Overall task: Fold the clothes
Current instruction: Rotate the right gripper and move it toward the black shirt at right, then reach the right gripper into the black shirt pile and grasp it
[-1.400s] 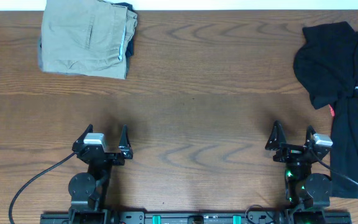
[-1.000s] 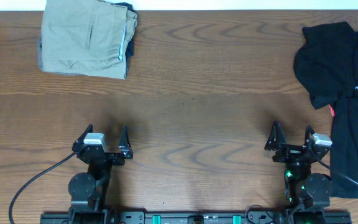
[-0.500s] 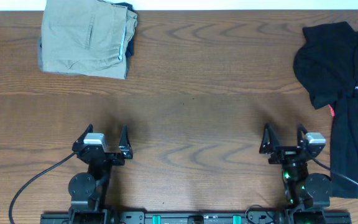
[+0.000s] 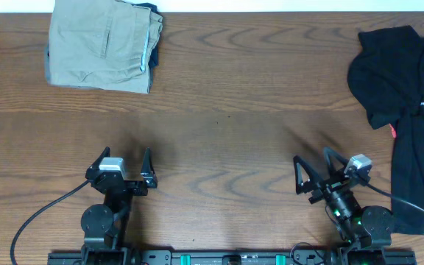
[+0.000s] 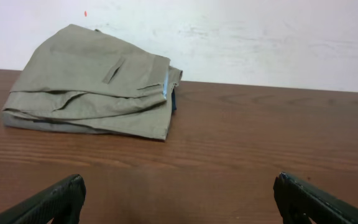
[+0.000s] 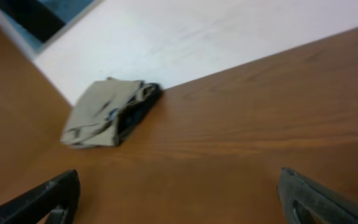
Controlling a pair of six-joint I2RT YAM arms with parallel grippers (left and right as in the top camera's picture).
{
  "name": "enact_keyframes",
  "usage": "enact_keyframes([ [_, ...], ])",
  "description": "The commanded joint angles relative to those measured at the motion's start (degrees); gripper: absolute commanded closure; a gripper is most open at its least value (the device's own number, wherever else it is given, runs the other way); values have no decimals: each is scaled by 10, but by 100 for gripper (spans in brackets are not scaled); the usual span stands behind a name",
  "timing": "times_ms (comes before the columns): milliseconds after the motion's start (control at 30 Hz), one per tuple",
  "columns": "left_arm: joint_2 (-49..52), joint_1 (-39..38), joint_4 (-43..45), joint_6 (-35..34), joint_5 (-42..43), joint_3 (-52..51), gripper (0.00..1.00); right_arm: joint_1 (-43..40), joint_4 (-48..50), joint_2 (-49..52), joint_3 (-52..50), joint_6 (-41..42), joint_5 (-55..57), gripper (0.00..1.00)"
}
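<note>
Two tools stand at the near side of my table [image 4: 227, 96], both spread wide with nothing between the fingers. The left tool [image 4: 127, 152] sits at the near left and points straight toward the far side, over bare wood. In its wrist view its fingers [image 5: 55, 202] show only as dark tips in the bottom corners. Folded tan trousers [image 5: 92, 81] lie ahead and to the left, close to the white wall [image 5: 260, 37].

The right tool [image 4: 311, 154] sits at the near right, turned so that it points far and left, also over bare wood. Its wrist view is blurred, but I can make out the trousers far off on the left, with a dark layer under them.

The shirt [image 4: 407, 110] lies at the right edge of the table, black, crumpled and unfolded. It runs from the far edge down to beside the right arm's base. A small white mark [image 4: 423, 107] shows on it, and a bit of red cloth [image 4: 394, 131] peeks out at its left side. The right tool is near the shirt, to its left, but not touching it. The trousers are in the far left corner, well apart from the shirt and from both tools.
</note>
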Motion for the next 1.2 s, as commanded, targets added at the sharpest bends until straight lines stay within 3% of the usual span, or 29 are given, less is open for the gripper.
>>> enact_keyframes([
  [0,-4,3,-17,6,4,-11,2,-4,0,-3,-2,50,-55,1],
  [267,-4,3,-17,6,4,-11,2,-4,3,-3,-2,59,-111,1],
  [433,-4,3,-17,6,4,-11,2,-4,97,-3,-1,59,-115,1],
  [533,-4,3,-17,5,4,-11,2,-4,156,-3,6,59,-103,1],
  [767,-4,3,-17,5,4,-11,2,-4,158,9,51,27,-42,1],
  [967,-4,3,-17,6,4,-11,2,-4,158,93,140,-26,-14,1],
  [1167,-4,3,-17,5,4,-11,2,-4,90,254,270,-114,5,1],
])
